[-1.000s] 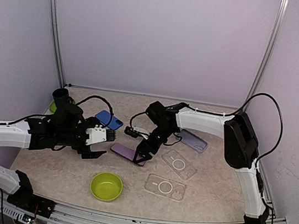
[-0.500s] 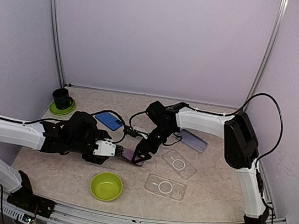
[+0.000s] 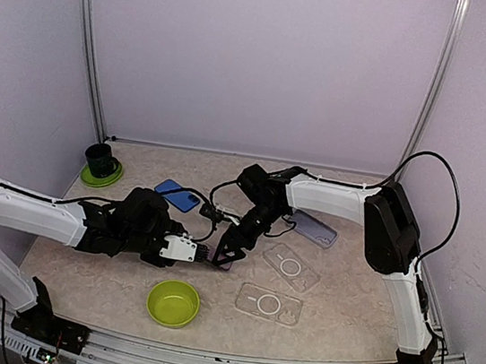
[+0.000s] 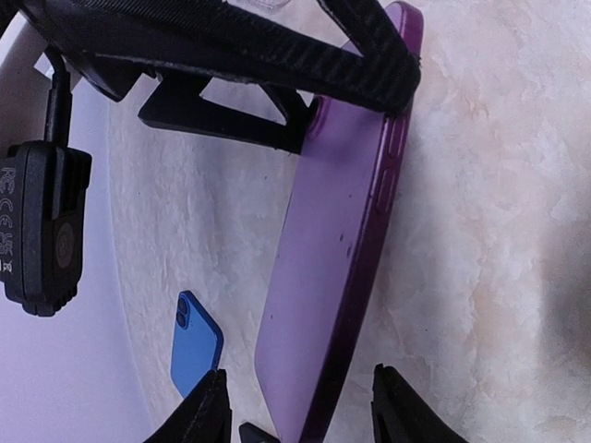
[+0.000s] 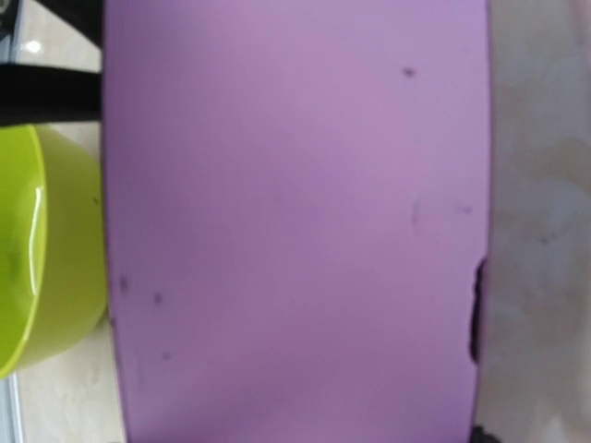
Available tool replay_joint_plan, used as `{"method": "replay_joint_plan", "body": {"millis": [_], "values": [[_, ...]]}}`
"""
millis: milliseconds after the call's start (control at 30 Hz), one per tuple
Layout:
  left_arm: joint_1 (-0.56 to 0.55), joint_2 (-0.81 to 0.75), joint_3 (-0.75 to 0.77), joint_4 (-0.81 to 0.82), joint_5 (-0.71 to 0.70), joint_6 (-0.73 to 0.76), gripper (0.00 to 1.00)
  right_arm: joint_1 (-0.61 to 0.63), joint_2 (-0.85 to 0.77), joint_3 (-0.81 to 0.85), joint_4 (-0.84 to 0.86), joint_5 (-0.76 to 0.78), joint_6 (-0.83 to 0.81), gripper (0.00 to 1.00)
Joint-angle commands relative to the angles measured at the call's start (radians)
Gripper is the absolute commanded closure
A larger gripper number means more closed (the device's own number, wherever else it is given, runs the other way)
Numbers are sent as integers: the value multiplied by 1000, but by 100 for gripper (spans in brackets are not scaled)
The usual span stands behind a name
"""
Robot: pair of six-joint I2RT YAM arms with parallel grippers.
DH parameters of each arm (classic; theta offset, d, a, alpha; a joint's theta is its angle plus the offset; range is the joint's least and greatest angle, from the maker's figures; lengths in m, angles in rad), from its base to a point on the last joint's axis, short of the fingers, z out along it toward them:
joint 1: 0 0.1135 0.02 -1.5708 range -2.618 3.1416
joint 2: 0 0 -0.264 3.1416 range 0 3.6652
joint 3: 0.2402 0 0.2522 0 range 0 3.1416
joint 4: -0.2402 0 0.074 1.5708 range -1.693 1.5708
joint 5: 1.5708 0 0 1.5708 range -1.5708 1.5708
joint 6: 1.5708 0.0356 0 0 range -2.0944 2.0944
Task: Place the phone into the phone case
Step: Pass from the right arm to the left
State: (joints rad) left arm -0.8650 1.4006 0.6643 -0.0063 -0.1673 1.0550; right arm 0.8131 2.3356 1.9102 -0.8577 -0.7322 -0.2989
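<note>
Purple smooth-backed phone, above the marbled table left of the clear plastic phone cases, was grasped at its far end by the right claw. The left claw, unclenched astride the near end, was judged best centred before closure.

Smooth matt phone, glossy plastic bowl

table marbled | on it: green bowl, blue phone, two clear cases, green saucer, perhaps a tinted case

Two phones, three cases, one bowl, one cup.
</note>
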Motion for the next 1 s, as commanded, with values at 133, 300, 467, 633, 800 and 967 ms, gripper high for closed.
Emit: {"method": "replay_joint_plan", "body": {"millis": [133, 300, 467, 633, 800, 967], "values": [[-29, 63, 63, 38, -54, -12, 58, -4, -1, 9, 10, -72, -29, 50], [-40, 84, 72, 32, -63, -15, 58, -5, -8, 0, 9, -81, -38, 50], [-41, 82, 72, 19, -52, -16, 74, -5, -9, -2, 9, -82, -42, 50], [-47, 80, 69, 21, -54, -18, 83, -5, -2, 2, 7, -85, -43, 49], [-55, 83, 69, 18, -56, -26, 95, -5, 2, 4, 8, -80, -45, 47], [-61, 82, 78, 9, -73, -65, 100, -14, -13, 3, 10, -55, -50, 38]]}}
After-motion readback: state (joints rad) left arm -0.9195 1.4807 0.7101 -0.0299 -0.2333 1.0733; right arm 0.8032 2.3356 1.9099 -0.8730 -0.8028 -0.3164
